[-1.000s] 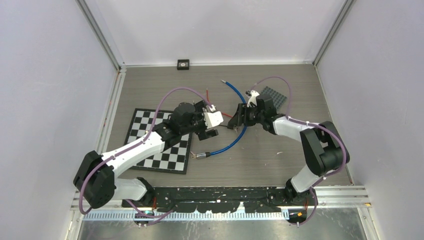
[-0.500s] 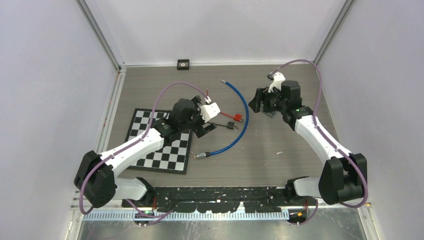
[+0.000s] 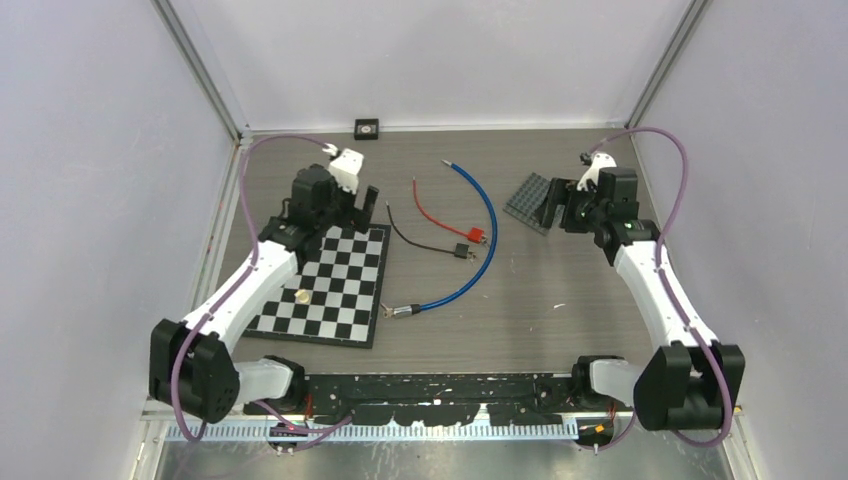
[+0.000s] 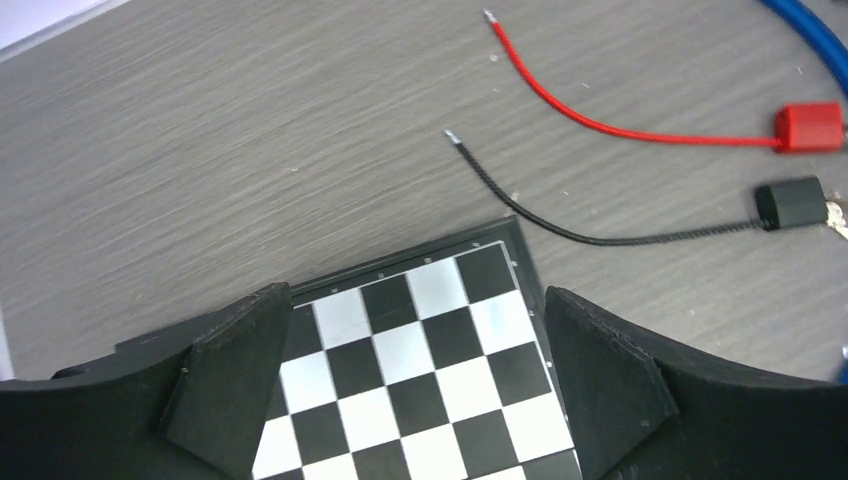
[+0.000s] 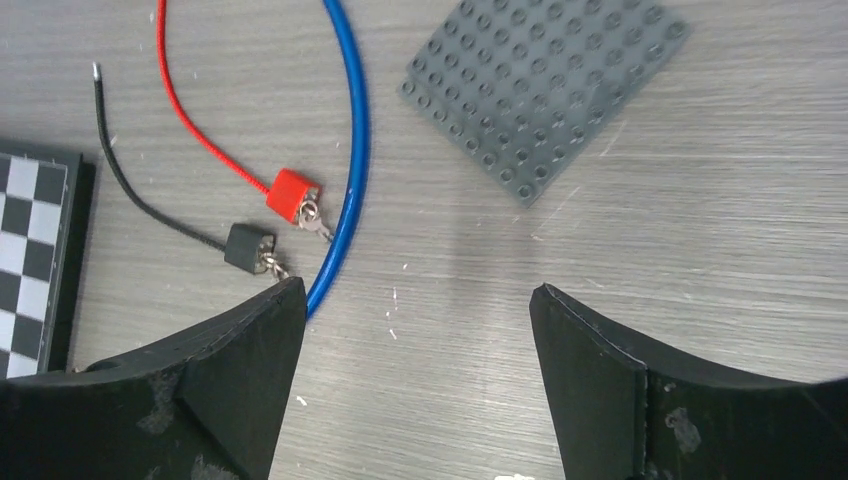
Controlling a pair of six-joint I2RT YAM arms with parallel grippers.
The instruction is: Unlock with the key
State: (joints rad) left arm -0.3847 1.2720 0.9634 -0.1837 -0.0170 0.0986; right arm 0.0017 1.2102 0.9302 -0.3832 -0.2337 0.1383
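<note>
A small red lock [image 3: 478,236] [image 5: 291,192] with a red cable and a small black lock [image 3: 461,250] [image 5: 248,247] with a black cable lie side by side mid-table. A silver key [image 5: 318,224] sticks out of the red lock, and another key [image 5: 273,266] out of the black one. My left gripper [image 3: 357,205] [image 4: 416,300] hangs open over the far corner of the chessboard [image 3: 345,300] [image 4: 420,360], left of the locks. To their right my right gripper [image 3: 556,215] [image 5: 418,290] is open above bare table. Neither gripper holds anything.
A thick blue cable [image 3: 487,225] [image 5: 352,130] curves past the locks, ending in a metal plug [image 3: 400,311]. A grey studded plate [image 3: 530,195] [image 5: 540,85] lies by the right gripper. A small pale object rests on the chessboard. A small black square object [image 3: 367,128] sits at the back wall.
Both arms have pulled away from the locks: the left went back and left over the chessboard's far edge, the right swung right and opened wider. The locks stay on the table.
</note>
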